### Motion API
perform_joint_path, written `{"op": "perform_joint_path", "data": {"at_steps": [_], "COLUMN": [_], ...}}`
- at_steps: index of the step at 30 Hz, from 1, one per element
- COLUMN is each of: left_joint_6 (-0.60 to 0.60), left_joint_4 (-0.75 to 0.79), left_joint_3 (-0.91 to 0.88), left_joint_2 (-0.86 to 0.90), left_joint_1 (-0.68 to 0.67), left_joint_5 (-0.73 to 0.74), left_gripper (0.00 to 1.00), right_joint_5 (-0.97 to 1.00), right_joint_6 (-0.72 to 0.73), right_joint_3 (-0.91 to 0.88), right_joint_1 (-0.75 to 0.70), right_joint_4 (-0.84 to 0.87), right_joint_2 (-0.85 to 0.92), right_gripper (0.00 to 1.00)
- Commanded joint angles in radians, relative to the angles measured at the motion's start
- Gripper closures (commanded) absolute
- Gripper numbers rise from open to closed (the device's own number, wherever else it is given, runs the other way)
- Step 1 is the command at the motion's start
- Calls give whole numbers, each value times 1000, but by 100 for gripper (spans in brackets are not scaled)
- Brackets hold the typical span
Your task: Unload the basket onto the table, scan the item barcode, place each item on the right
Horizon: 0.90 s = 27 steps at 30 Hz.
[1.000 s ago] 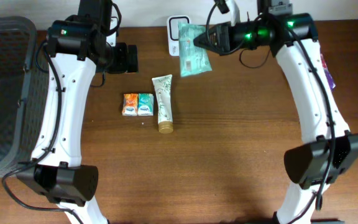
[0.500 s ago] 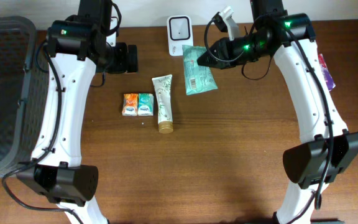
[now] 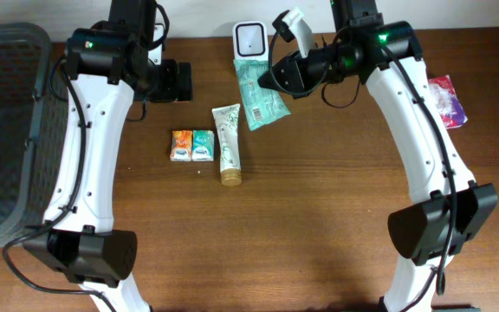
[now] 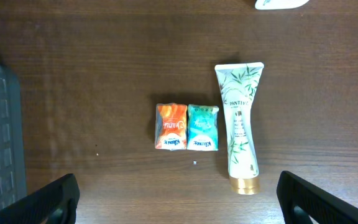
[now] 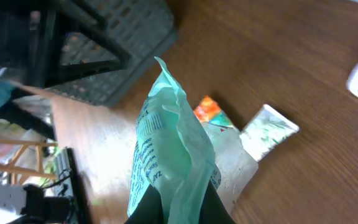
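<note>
Green packet (image 3: pixel 261 97) up beside the white scanner (image 3: pixel 249 39), far centre of the counter (image 3: pixel 319 225). "Who has it?" asks the desk.

"Right end effector (image 3: pixel 271 80), pinching the packet by one edge," says the stringer. "From the wrist camera, the film rises out of the dark fingertips (image 5: pixel 145 214), creased down its length, with small print on one face. Whether its free end brushes the counter, the overhead view does not settle. Left end effector (image 3: pixel 176 81) hangs at the far left, spread wide and holding nothing. Its camera looks down on the tube (image 4: pixel 240 134), the orange sachet (image 4: pixel 171 127) and the teal sachet (image 4: pixel 202 127)."

"How will it handle?"

"Light and soft, by the look of it. It is a thin film pouch that folds and sags from wherever it is held, and nothing about it looks fragile. Glossy film may creep between the pads, and a buckled face could spoil the read."

"Where should it be held?"

"Probably at a sealed edge or corner, as it is now. That keeps the pads clear of the printed panel and lets the flat face be turned toward the scanner's window."
</note>
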Motion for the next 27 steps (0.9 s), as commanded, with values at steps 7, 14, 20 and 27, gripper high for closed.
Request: {"op": "perform_joint_path", "data": {"at_steps": [7, 14, 20, 27], "left_joint_6": [2, 2, 2, 2], "left_joint_4": [1, 1, 1, 1], "left_joint_3": [8, 8, 8, 8], "left_joint_2": [-3, -3, -3, -3], "left_joint_1": [6, 6, 5, 5], "left_joint_5": [-7, -7, -7, -7], "left_gripper": [1, 1, 1, 1], "right_joint_5": [968, 1252, 1248, 1169], "right_joint_6": [404, 509, 509, 509], "right_joint_3": [-5, -6, -7, -6], "right_joint_1": [1, 2, 36, 143], "right_joint_4": [-201, -288, -264, -238], "right_joint_2": [74, 282, 401, 458], "right_gripper": [96, 96, 96, 78]}}
